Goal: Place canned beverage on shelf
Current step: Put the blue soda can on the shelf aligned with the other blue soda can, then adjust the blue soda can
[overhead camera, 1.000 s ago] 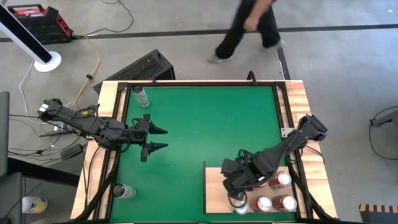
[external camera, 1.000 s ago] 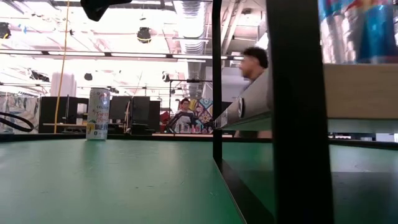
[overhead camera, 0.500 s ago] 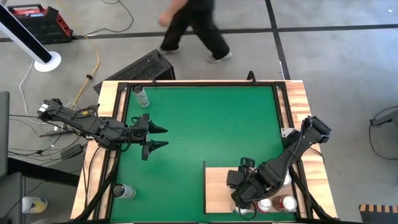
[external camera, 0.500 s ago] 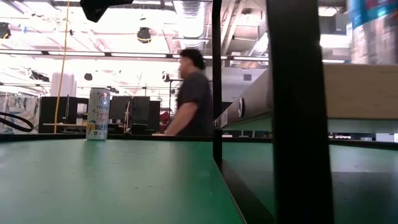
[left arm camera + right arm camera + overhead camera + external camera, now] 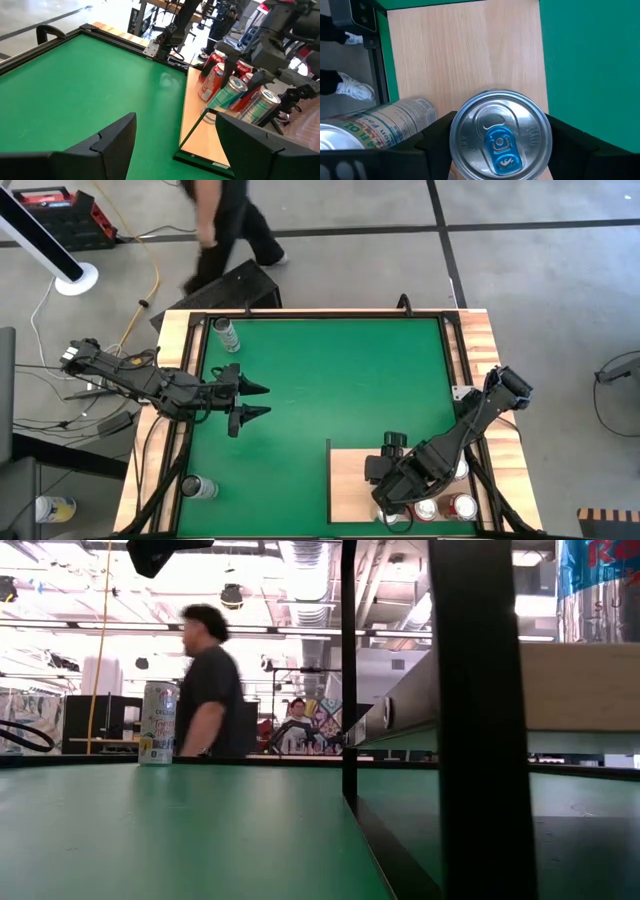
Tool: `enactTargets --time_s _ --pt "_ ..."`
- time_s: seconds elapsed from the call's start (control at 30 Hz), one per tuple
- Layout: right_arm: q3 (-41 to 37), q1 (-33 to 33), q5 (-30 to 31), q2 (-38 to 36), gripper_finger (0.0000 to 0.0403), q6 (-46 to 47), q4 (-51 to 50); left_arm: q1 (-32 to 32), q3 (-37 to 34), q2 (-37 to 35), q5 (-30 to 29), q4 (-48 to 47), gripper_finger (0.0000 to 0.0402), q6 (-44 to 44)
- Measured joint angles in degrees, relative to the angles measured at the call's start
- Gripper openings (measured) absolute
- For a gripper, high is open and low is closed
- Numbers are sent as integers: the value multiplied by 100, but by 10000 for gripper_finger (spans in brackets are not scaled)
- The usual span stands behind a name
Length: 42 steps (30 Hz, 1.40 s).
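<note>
I work in a big open lab hall: concrete floor [image 5: 540,290], ceiling ducts [image 5: 300,560], monitors on benches [image 5: 215,720], a person [image 5: 210,690] walking past my table [image 5: 330,380].

Partial red letters "Re" show on a blue-and-silver can [image 5: 597,590] on the shelf [image 5: 580,685]; an upright can [image 5: 380,122] beside it carries small print, partly reading "HOL".

The whole green mat [image 5: 320,390] is seen from directly overhead. It is crossed at surface height by the low view, facing the room. The shelf [image 5: 200,140] is viewed obliquely from afar by the left wrist, closely from above by the right wrist
</note>
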Motion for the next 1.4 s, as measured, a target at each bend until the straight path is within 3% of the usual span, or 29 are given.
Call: enactTargets --time_s 0.23,0.53,0.93,1.2,1.4 --pt "-2 -37 -85 2 319 -85 -39 0 0 0 2 -5 256 -60" --pt "25 -42 -405 5 324 -89 -73 0 0 0 2 -5 256 -67" --pt "1041 -203 -436 11 326 -39 -835 0 0 0 2 -16 256 69" --pt "2208 46 -612 11 326 613 -740 0 0 0 2 -62 256 165" --pt "2369 607 -619 11 326 1590 -163 37 0 0 40 -64 256 169"
